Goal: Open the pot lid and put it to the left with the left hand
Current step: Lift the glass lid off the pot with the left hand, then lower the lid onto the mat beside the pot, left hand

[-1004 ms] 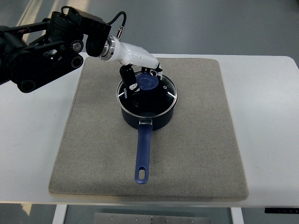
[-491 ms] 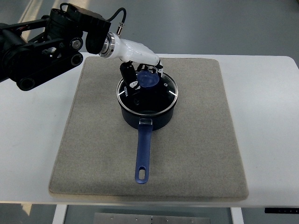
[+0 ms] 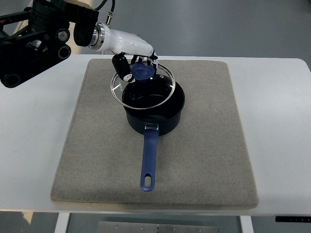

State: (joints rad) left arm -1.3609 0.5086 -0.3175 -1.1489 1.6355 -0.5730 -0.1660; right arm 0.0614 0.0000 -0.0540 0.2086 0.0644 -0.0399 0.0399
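Our left robot hand [image 3: 133, 65] pinches the blue knob [image 3: 143, 72] of the fragile, slippery round glass lid [image 3: 142, 87], lifted toward ten o'clock off the dark blue saucepan [image 3: 155, 109].

Single top cam, steep look-down from robot's side, whole mat [image 3: 204, 145] in frame

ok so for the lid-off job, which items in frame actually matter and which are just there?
In the job:
- left robot hand, shut on the lid's blue knob
- glass lid, lifted clear of the rim and shifted up-left
- blue pot, handle pointing toward the camera

Just there:
- grey mat under the pot
- white table

Right robot hand: not in view.
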